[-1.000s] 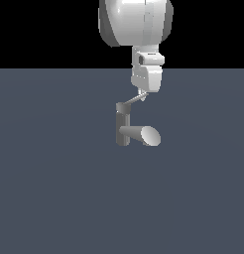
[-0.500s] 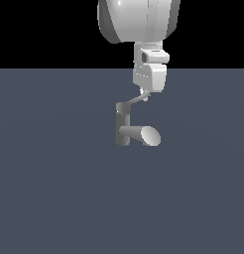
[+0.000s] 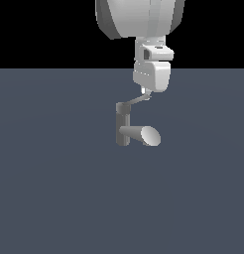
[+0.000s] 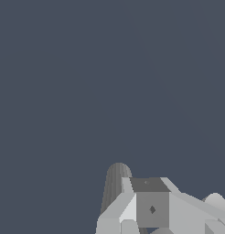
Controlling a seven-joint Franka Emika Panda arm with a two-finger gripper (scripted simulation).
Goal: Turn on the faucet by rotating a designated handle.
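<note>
Exterior view: gripper (image 3: 145, 93) at the raised outer end of handle (image 3: 138, 100).
Handle slants down toward the view's left to faucet (image 3: 123, 124) post; finger spacing cannot be told.

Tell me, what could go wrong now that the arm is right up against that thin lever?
1. The gripper meets only the far tip of the slanted handle, so it may slip off before the handle turns.
2. The exterior view does not show whether the jaws actually hold the handle; an ungripped push may skid past.
3. The spout of the faucet juts out just below, so a downward slide could strike it.
</note>
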